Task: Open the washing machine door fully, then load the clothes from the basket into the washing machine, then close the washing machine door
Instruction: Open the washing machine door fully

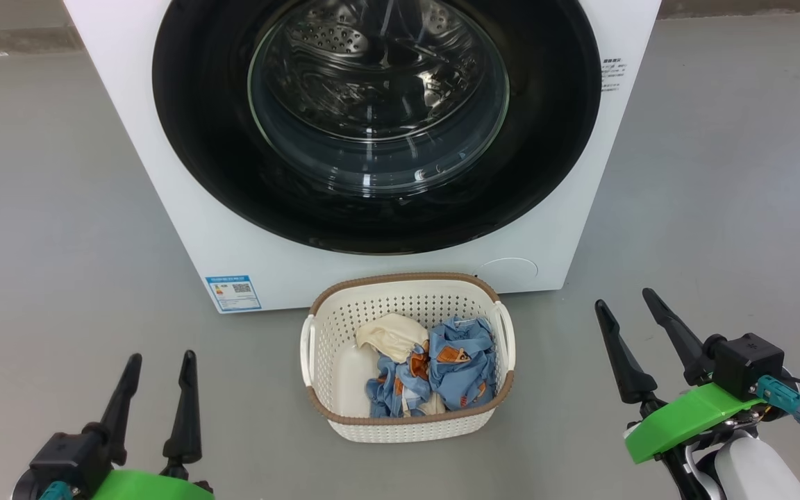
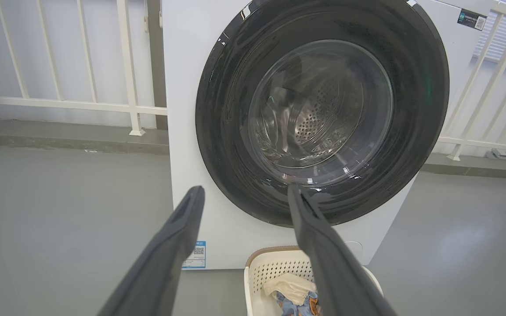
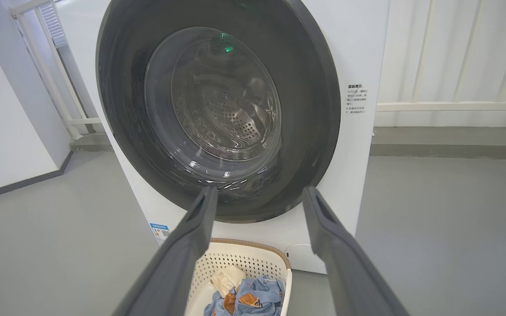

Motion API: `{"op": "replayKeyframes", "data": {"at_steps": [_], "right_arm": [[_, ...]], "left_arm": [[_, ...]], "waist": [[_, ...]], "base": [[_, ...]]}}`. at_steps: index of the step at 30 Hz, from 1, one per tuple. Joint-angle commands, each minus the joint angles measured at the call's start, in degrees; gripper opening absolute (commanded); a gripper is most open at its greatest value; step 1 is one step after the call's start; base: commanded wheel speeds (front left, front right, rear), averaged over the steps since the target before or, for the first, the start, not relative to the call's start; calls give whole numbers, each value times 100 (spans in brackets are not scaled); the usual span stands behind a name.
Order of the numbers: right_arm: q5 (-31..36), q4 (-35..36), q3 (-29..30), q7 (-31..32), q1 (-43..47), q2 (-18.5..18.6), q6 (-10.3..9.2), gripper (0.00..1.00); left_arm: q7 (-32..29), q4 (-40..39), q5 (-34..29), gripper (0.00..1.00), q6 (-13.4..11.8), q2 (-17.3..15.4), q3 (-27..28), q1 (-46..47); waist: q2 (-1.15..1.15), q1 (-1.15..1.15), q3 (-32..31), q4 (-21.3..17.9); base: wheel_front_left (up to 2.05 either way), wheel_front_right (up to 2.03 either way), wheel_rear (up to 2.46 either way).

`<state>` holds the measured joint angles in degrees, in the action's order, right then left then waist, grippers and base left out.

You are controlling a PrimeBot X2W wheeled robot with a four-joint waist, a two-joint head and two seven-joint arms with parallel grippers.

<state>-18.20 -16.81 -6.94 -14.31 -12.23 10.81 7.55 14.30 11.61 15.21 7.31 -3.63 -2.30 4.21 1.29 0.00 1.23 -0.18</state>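
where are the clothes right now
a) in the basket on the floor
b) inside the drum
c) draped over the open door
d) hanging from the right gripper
A: the clothes lie bunched in the basket, which stands on the floor before the washing machine, and the washing machine door is shut.

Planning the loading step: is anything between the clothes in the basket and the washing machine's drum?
Yes. The washing machine door is shut over the drum opening, behind the basket holding the clothes. The left gripper and right gripper are open, touching nothing.
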Motion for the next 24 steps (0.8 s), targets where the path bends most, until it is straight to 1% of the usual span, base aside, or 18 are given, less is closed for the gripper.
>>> {"op": "replayKeyframes", "data": {"at_steps": [1, 15, 19, 24], "right_arm": [[-23, 116, -117, -69, -156, 5, -6, 100], [-59, 141, -125, -69, -140, -4, -6, 100], [-67, 138, -126, -69, -139, -9, -6, 100], [-70, 139, -124, -69, -144, -13, -6, 100]], "left_arm": [[70, -112, -46, 100, 17, -113, 184, 280], [70, -73, -110, 100, 17, -133, 215, 291], [70, -77, -134, 100, 17, -145, 199, 291], [70, -63, -135, 100, 17, -148, 200, 292]], "waist": [[0, 0, 1, 0], [0, 0, 0, 6], [0, 0, 5, 5], [0, 0, 8, -1]], "base": [[0, 0, 0], [4, 4, -7], [44, 44, -88], [79, 79, -158]]}}
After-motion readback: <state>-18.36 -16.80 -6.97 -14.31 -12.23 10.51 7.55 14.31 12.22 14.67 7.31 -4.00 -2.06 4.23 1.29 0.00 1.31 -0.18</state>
